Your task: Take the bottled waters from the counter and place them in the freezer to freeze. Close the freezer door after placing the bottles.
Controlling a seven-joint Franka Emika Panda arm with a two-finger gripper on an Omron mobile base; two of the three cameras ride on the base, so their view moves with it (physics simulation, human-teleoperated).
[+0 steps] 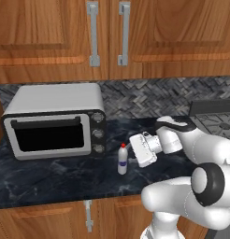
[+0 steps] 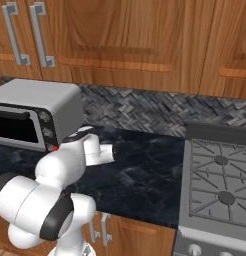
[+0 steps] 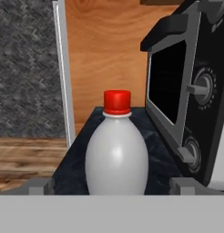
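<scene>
The tool (image 3: 112, 184) is spread wide and empty, a fingertip (image 3: 40, 185) on each side of the white bottle (image 1: 122, 159) without touching it. A grey toaster oven (image 1: 56, 120) stands just beside the bottle on the dark worktop (image 1: 51, 179), its knobs close by. The bottle stands upright, slim, with a red cap. A stove (image 2: 220, 185) sits well apart.

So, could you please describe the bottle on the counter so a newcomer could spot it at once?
Find the grey toaster oven on the dark marbled counter. Just off its knob end stands a small white bottle, upright. Its red cap sets it apart.
</scene>
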